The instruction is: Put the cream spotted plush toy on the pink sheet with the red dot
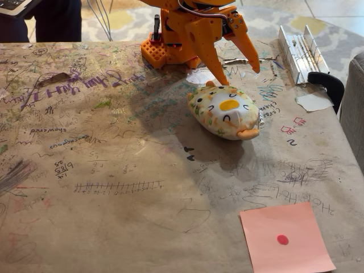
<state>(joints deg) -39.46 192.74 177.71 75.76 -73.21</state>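
Orange SO-100 arm, far centre of the fixed view.
The arm folds forward from its base at the far edge; the gripper [239, 71] points down and toward the near side, its two tapered fingers [213, 61] spread apart, holding nothing.

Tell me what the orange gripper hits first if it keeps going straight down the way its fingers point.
Probably the cream spotted plush toy: the open orange gripper points down just above its top edge. Depth is unclear from this one view, so it might instead land on the scribbled brown paper table cover behind it.

Orange plastic arm [190, 25], pointed two-finger claw [239, 71]; grey cable, blk screws
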